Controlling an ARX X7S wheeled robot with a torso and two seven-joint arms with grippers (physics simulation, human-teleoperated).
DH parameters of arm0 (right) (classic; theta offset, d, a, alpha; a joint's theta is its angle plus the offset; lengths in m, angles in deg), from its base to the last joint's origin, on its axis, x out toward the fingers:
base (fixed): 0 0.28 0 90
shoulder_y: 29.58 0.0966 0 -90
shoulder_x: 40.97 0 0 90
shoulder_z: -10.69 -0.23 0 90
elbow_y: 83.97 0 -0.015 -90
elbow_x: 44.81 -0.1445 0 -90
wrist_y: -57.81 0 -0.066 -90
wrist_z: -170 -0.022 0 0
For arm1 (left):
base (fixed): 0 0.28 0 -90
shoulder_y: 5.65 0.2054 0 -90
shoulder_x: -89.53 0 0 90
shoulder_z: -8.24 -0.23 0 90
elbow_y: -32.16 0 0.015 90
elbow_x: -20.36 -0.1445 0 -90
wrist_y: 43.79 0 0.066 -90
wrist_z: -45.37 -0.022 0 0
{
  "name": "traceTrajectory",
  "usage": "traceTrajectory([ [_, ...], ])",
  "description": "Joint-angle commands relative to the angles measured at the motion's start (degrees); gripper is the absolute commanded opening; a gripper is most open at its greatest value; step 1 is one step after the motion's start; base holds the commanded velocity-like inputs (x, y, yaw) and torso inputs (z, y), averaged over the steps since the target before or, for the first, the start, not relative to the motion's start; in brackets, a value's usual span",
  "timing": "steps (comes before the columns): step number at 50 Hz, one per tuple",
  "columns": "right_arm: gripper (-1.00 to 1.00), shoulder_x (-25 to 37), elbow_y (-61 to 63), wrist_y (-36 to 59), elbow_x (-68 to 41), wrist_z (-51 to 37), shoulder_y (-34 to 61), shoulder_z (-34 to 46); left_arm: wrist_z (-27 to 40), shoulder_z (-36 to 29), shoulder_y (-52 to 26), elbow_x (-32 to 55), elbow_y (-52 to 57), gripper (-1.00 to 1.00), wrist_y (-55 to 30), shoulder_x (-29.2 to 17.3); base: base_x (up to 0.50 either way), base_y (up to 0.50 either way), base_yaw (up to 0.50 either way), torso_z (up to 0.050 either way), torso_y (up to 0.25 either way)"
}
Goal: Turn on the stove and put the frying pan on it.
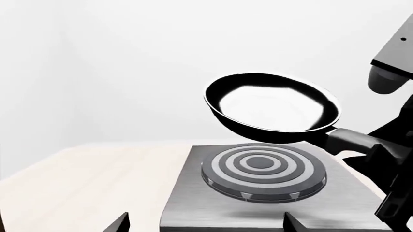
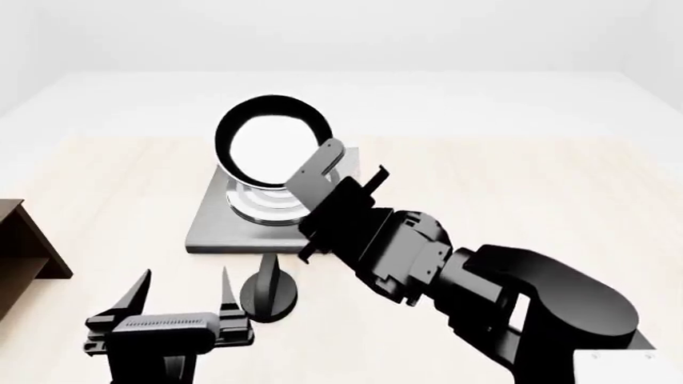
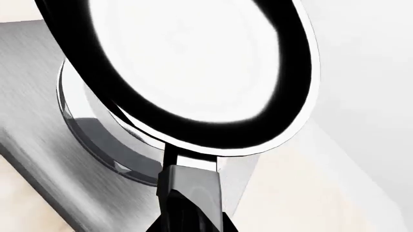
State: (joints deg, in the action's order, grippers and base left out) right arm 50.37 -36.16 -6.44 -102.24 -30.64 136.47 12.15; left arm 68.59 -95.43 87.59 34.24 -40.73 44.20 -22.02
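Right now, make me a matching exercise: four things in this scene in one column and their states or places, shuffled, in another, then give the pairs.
Things:
1. frying pan
2. burner
3. left tool
4. knob

States or places:
A. open and empty, low over the table
B. held in the air by its handle in the right tool
C. on the grey plate, nothing resting on it
D. standing on the table in front of the plate

Pairs: 1-B, 2-C, 3-A, 4-D
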Motion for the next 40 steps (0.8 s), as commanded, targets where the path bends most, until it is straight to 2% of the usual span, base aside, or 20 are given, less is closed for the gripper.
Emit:
traceTrajectory([
  [1,-1.0,-1.33,0.64,0.53,2.6,1.64,2.24,-3.1,-1.98,0.46,0.32,-1.52,-0.81,1.0,0.61,0.88,0.0,0.0,0.0,0.0,0.0],
  [10,-1.0,-1.33,2.26,2.91,3.27,3.46,3.26,-3.01,-2.16,0.17,0.75,-1.8,-0.33,1.0,1.69,0.56,0.0,0.0,0.0,0.0,0.001],
  [29,-1.0,-1.33,2.26,3.32,3.65,3.54,4.52,-3.1,-1.17,0.33,0.68,-1.89,-0.22,1.0,1.47,0.58,0.0,0.0,0.0,0.0,-0.246],
  [40,-1.0,-1.33,1.08,3.3,5.25,3.5,4.13,-3.12,-1.38,0.18,0.65,-0.98,-0.14,1.0,1.23,0.57,0.0,0.0,0.0,0.0,0.0],
])
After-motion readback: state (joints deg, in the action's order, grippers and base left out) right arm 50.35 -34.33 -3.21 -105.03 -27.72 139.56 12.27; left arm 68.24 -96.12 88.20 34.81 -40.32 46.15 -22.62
